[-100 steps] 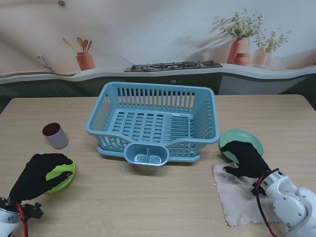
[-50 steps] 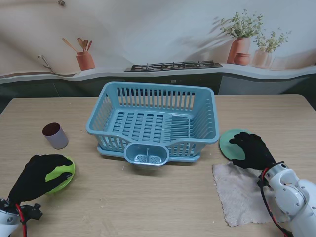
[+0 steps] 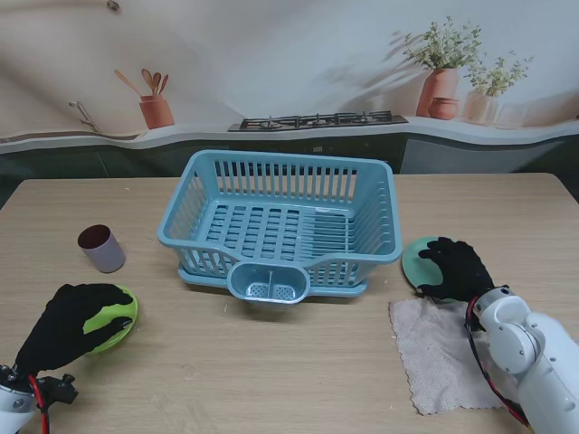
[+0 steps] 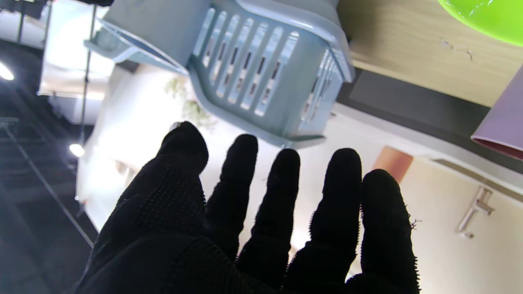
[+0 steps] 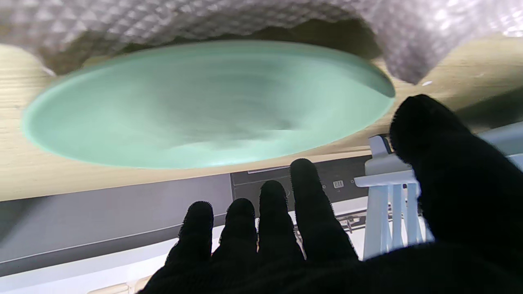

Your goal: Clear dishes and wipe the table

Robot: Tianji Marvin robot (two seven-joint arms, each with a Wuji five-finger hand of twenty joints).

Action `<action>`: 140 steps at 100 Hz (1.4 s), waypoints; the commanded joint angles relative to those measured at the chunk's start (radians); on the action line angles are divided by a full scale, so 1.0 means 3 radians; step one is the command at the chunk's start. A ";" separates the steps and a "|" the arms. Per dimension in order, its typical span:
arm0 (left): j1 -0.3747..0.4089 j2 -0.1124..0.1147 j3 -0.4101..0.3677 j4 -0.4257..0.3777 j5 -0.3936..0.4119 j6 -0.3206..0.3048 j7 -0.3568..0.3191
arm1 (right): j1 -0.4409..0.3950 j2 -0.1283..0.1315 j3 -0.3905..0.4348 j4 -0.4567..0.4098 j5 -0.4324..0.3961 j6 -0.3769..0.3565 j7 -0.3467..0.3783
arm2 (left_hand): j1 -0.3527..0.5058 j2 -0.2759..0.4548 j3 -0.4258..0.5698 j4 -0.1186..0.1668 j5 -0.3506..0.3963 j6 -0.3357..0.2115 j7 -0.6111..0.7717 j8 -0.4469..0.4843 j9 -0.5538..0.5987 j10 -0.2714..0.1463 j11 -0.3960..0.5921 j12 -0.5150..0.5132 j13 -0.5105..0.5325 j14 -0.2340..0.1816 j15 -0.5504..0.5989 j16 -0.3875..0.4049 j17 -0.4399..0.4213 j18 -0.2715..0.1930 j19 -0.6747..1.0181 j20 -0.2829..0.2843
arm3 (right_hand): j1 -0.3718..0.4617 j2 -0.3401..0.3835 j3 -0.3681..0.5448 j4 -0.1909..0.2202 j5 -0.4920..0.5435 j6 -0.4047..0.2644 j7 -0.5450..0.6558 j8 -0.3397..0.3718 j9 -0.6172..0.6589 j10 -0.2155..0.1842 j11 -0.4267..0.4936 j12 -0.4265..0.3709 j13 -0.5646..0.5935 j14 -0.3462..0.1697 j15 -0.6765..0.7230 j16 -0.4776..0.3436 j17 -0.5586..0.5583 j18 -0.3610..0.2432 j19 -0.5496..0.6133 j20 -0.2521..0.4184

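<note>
From the stand camera I saw my right hand (image 3: 455, 268) at the lower right of the frame, spread over the teal plate (image 3: 418, 260) that lay flat on the table (image 3: 298, 362) just beside the drying rack (image 3: 282, 226). The right wrist view showed its fingers (image 5: 310, 204) held apart with the plate (image 5: 204, 106) in front of them, so I read the hand as released and holding nothing; whether the fingertips touched the plate, I could not tell. A grey cloth (image 3: 443, 353) lay flat on the table just nearer to me than that plate. At the lower left, my left hand (image 3: 71, 321) was held well above the table, hiding most of the green bowl (image 3: 118, 318) from view. The left wrist view showed its fingers (image 4: 282, 196) straight and apart, gripping nothing. A mauve cup (image 3: 101, 249) stood upright at the left of the frame, behind the bowl.
</note>
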 commanded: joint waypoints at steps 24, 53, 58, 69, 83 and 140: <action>0.0015 -0.0011 0.0002 -0.0025 -0.0009 0.0004 -0.0056 | 0.0074 0.0002 -0.0128 0.0081 -0.0024 0.0200 0.0112 | -0.0048 0.0035 0.0021 -0.0100 0.0021 -0.0035 -0.0009 -0.0005 0.0015 0.0006 -0.0030 -0.0002 0.0027 -0.0014 -0.0031 0.0024 -0.0053 -0.0001 -0.0081 -0.0065 | -0.0138 0.0066 -0.0088 0.0050 -0.0150 -0.0057 -0.0053 -0.0034 -0.0146 -0.0049 -0.0131 -0.0050 -0.0127 -0.0125 -0.0172 0.0031 0.0016 -0.0149 -0.0158 -0.0087; 0.0006 -0.0001 0.0013 -0.0027 -0.0039 0.0026 -0.0109 | 0.0024 0.0011 -0.0180 0.0080 -0.0041 0.0391 0.0211 | -0.0053 0.0052 0.0018 -0.0100 0.0017 -0.0028 -0.0013 -0.0008 0.0011 0.0009 -0.0033 -0.0004 0.0027 -0.0010 -0.0033 0.0024 -0.0054 0.0005 -0.0084 -0.0067 | -0.0060 0.0015 -0.0049 0.0061 -0.0201 -0.0030 -0.0078 -0.0028 -0.0152 -0.0045 -0.0243 -0.0065 -0.0143 -0.0137 -0.0242 0.0052 0.0037 -0.0169 -0.0209 -0.0136; 0.0004 0.0001 0.0015 -0.0027 -0.0046 0.0029 -0.0120 | 0.0015 0.0011 -0.0181 0.0077 -0.0042 0.0406 0.0216 | -0.0048 0.0047 0.0018 -0.0100 0.0021 -0.0033 -0.0012 -0.0007 0.0014 0.0007 -0.0032 -0.0003 0.0025 -0.0013 -0.0034 0.0024 -0.0055 0.0004 -0.0084 -0.0067 | -0.0044 0.0002 -0.0029 0.0062 -0.0204 -0.0023 -0.0078 -0.0026 -0.0152 -0.0051 -0.0253 -0.0063 -0.0142 -0.0142 -0.0246 0.0058 0.0039 -0.0171 -0.0211 -0.0139; -0.0002 0.0005 0.0020 -0.0027 -0.0059 0.0037 -0.0141 | 0.0000 0.0013 -0.0177 0.0068 -0.0038 0.0425 0.0243 | -0.0050 0.0052 0.0015 -0.0100 0.0022 -0.0035 -0.0013 -0.0008 0.0015 0.0008 -0.0032 -0.0003 0.0025 -0.0010 -0.0035 0.0024 -0.0057 0.0000 -0.0085 -0.0068 | -0.0044 -0.0010 -0.0009 0.0057 -0.0217 -0.0017 -0.0081 -0.0023 -0.0154 -0.0044 -0.0271 -0.0059 -0.0143 -0.0138 -0.0255 0.0065 0.0036 -0.0155 -0.0215 -0.0142; -0.0010 0.0008 0.0030 -0.0026 -0.0069 0.0051 -0.0156 | -0.0004 0.0012 -0.0187 0.0071 -0.0023 0.0462 0.0266 | -0.0048 0.0056 0.0011 -0.0100 0.0022 -0.0033 -0.0015 -0.0009 0.0013 0.0007 -0.0033 -0.0004 0.0026 -0.0013 -0.0034 0.0024 -0.0059 0.0001 -0.0087 -0.0069 | -0.0022 -0.0025 0.0016 0.0057 -0.0228 0.0003 -0.0086 -0.0020 -0.0152 -0.0037 -0.0290 -0.0051 -0.0141 -0.0131 -0.0259 0.0076 0.0033 -0.0111 -0.0213 -0.0142; -0.0033 0.0017 0.0046 -0.0019 -0.0090 0.0064 -0.0191 | -0.0039 -0.0027 -0.0207 0.0031 0.0207 0.0584 0.0308 | -0.0020 0.0093 -0.0033 -0.0099 0.0022 -0.0040 -0.0012 -0.0009 0.0015 0.0006 -0.0035 -0.0005 0.0026 -0.0016 -0.0036 0.0024 -0.0060 0.0001 -0.0086 -0.0071 | 0.1305 0.0677 0.0613 0.0008 -0.0073 0.0021 0.0503 -0.0029 -0.0059 -0.0039 0.0480 0.0189 0.0026 -0.0079 0.0515 0.0013 0.0063 0.0109 0.0188 0.0287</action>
